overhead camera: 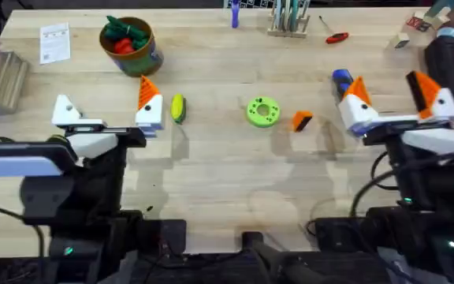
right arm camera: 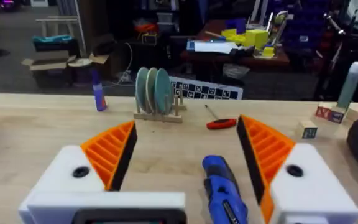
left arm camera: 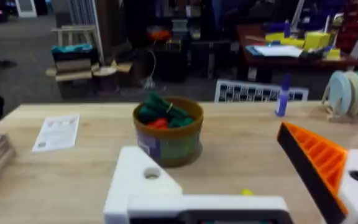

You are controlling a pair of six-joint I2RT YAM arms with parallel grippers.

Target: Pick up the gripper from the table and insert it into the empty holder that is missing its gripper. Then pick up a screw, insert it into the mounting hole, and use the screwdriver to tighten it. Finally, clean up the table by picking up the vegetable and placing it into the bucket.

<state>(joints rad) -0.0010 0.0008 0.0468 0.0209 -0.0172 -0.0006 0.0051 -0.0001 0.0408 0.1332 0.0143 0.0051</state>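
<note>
The orange gripper [overhead camera: 302, 121] lies on the table right of a green disc [overhead camera: 262, 111]. My left gripper [overhead camera: 105, 95] [left arm camera: 210, 149] is open. Its left finger is the bare white holder [overhead camera: 65, 110] [left arm camera: 146, 177] with a dark hole; its other finger carries an orange pad. The yellow vegetable [overhead camera: 178, 108] lies just right of that finger. The bucket [overhead camera: 128, 43] [left arm camera: 169, 130] stands beyond, with red and green toys inside. My right gripper [overhead camera: 386, 83] [right arm camera: 187, 124] is open, and the blue screwdriver [overhead camera: 342, 77] [right arm camera: 219, 186] lies on the table between its fingers. A screw is out of view.
A red-handled tool [overhead camera: 336, 36] [right arm camera: 221, 124] and a wooden rack of discs [overhead camera: 288, 20] [right arm camera: 157, 93] sit at the back. A paper sheet [overhead camera: 54, 42] lies far left, small blocks [overhead camera: 412, 30] far right. Bare table lies in front of the disc.
</note>
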